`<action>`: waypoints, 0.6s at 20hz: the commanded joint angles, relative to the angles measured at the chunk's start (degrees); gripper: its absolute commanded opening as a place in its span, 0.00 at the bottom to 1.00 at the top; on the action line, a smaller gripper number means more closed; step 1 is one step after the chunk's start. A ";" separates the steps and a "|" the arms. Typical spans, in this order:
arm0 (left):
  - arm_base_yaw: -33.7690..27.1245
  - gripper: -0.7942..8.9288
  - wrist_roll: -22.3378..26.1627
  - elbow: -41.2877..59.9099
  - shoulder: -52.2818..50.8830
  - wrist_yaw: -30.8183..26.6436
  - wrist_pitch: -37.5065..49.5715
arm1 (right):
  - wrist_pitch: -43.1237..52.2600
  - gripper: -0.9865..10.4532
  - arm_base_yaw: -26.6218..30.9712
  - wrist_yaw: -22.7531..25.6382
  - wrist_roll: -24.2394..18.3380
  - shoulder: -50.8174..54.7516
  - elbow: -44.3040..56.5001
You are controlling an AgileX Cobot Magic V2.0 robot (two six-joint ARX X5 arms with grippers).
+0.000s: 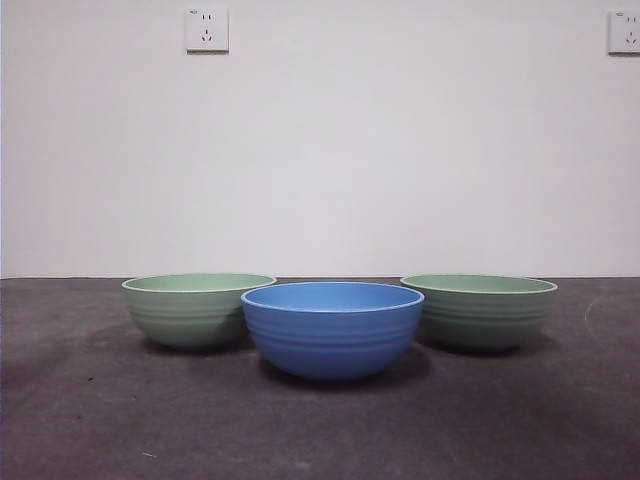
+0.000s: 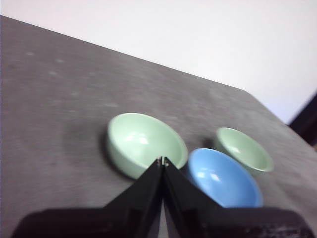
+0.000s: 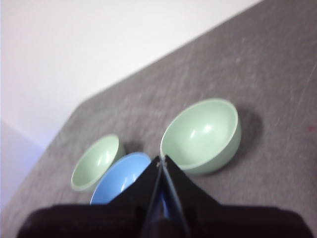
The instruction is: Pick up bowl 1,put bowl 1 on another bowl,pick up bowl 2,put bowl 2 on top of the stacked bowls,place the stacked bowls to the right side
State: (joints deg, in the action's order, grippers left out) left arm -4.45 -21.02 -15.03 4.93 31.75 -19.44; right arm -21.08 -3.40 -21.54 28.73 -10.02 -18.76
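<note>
On my feed: one dark grey bench (image 1: 90, 420), matte and faintly scuffed; one plain white wall (image 1: 400, 150) behind it; two white wall sockets (image 1: 207, 30), the second (image 1: 624, 32) at the frame's edge.

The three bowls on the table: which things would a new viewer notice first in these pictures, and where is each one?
The blue bowl stands in the middle of the dark table, nearest the front camera. One pale green bowl stands behind it on its left side and another green bowl on its right side; all three are upright, empty and not stacked. The left gripper and right gripper are shut, above the bowls, holding nothing.
</note>
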 commanded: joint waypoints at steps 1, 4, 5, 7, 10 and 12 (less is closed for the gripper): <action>-0.13 0.07 2.23 -3.17 2.75 3.17 -1.73 | -5.18 0.08 -0.20 -2.38 -6.27 -4.72 -5.38; -0.13 0.07 6.05 -7.43 6.69 5.57 -6.10 | -11.93 0.08 -0.33 -4.85 -11.93 -10.45 -11.69; -0.13 0.07 7.78 -8.98 8.13 6.38 -7.93 | -14.34 0.08 -0.48 -5.64 -13.97 -12.46 -13.94; -0.09 0.07 11.04 -11.93 10.86 7.78 -11.58 | -19.15 0.08 -0.76 -5.68 -17.40 -16.02 -18.12; 0.02 0.07 14.62 -16.15 14.91 9.60 -16.50 | -26.12 0.08 -1.25 -5.68 -22.86 -21.24 -24.11; 0.20 0.07 17.11 -18.82 17.53 10.69 -19.54 | -30.73 0.08 -1.53 -5.64 -26.32 -24.41 -27.82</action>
State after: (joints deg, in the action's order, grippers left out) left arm -4.43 -7.97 -33.12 21.78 41.74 -38.24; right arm -50.39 -4.71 -27.05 7.70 -33.54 -45.41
